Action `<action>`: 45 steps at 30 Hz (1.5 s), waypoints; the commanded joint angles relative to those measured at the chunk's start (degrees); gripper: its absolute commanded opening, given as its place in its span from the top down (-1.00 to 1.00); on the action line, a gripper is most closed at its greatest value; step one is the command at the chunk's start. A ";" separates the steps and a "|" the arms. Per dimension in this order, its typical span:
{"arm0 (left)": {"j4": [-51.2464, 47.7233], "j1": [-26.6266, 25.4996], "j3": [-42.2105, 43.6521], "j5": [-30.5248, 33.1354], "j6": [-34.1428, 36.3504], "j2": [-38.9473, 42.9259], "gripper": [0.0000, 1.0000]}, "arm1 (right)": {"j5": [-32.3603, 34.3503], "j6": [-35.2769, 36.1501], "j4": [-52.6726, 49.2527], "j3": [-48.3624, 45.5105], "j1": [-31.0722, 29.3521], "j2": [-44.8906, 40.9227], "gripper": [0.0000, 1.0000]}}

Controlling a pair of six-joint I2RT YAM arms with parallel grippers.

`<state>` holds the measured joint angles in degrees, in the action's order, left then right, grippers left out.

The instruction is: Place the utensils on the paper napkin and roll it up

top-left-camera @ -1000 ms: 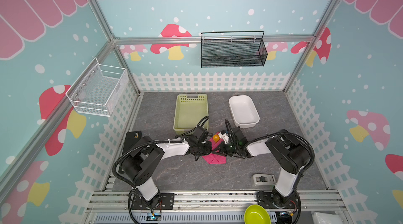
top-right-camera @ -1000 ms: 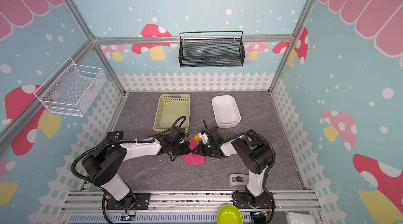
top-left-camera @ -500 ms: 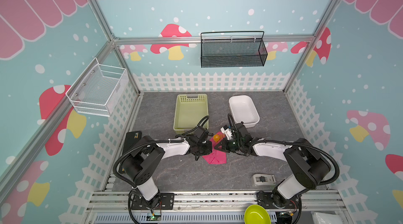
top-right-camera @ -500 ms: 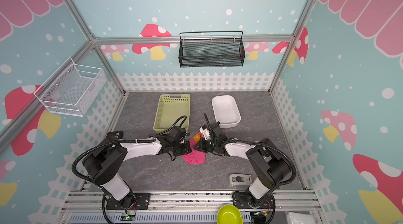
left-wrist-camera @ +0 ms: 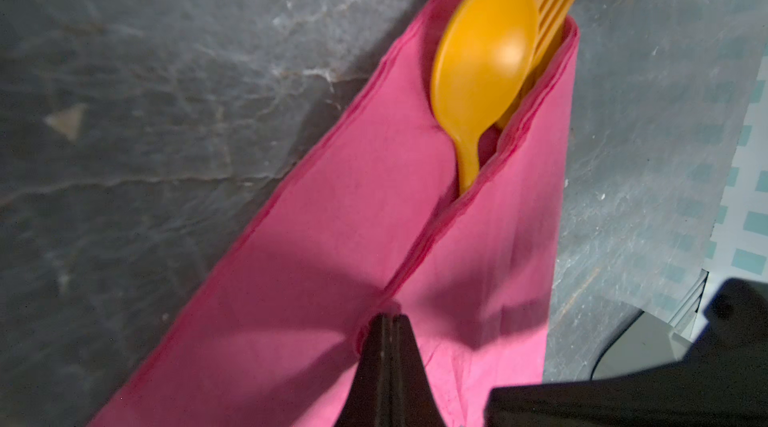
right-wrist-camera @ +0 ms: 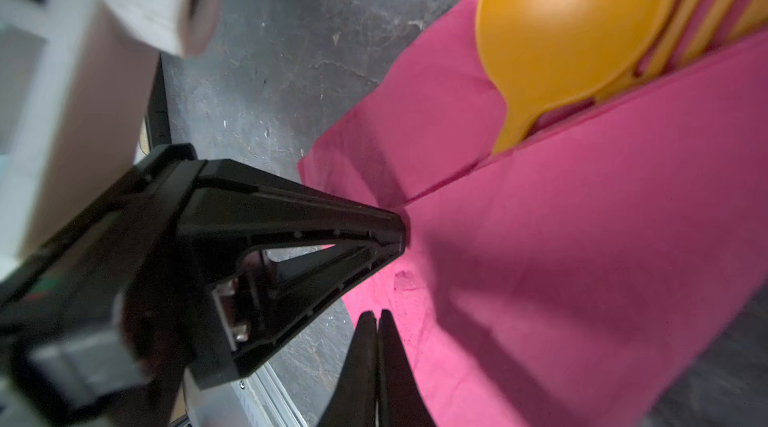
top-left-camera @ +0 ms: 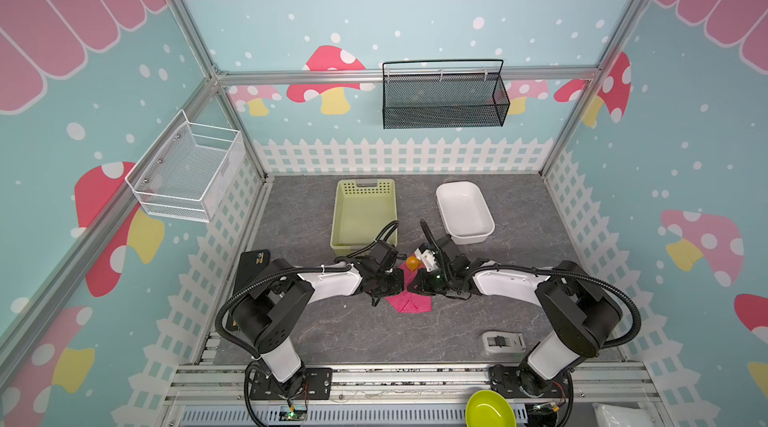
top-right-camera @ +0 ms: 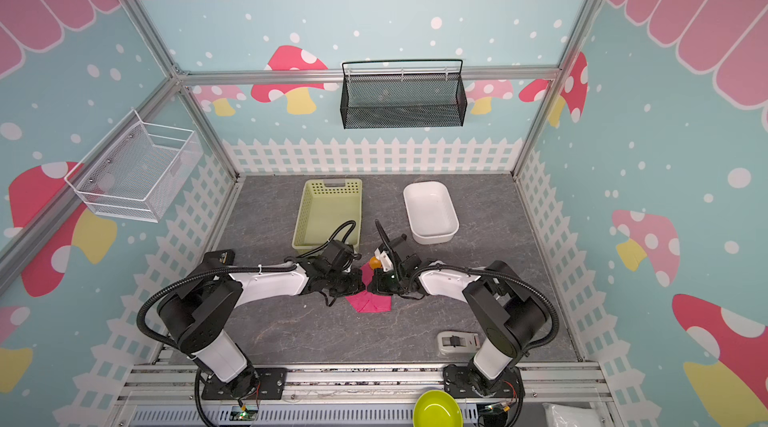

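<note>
spoon (left-wrist-camera: 482, 59) and fork (left-wrist-camera: 555, 5) sit inside the napkin (left-wrist-camera: 332, 238), mid-surface (left-wrist-camera: 124, 113), one flap over them. my left jaws are pinched on its fold, right jaws together beside. rolling barely begun; knife unseen.

No text, label, brand, number or sign can be read in any view. The flat black device (top-left-camera: 250, 262) at the near left edge of the tabletop (top-left-camera: 332, 333) bears a small pale mark, too small to make out. The grey box (top-left-camera: 500, 342) at near right has dark markings on top, also illegible.
</note>
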<state>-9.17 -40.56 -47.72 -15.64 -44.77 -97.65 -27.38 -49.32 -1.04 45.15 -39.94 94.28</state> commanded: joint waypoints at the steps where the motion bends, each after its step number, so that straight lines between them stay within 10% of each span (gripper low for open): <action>1: -1.25 -0.03 0.70 1.76 0.04 -0.59 1.00 | 1.70 0.84 -2.08 1.10 -0.81 2.03 0.87; 45: 2.13 -1.98 -3.77 -2.81 -1.02 -8.56 1.00 | 6.63 2.52 -6.33 2.23 -1.98 5.02 1.00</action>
<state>-6.98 -42.17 -52.90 -17.63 -44.99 -103.15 -23.73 -47.18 -4.38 46.98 -41.69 98.48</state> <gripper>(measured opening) 0.047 0.054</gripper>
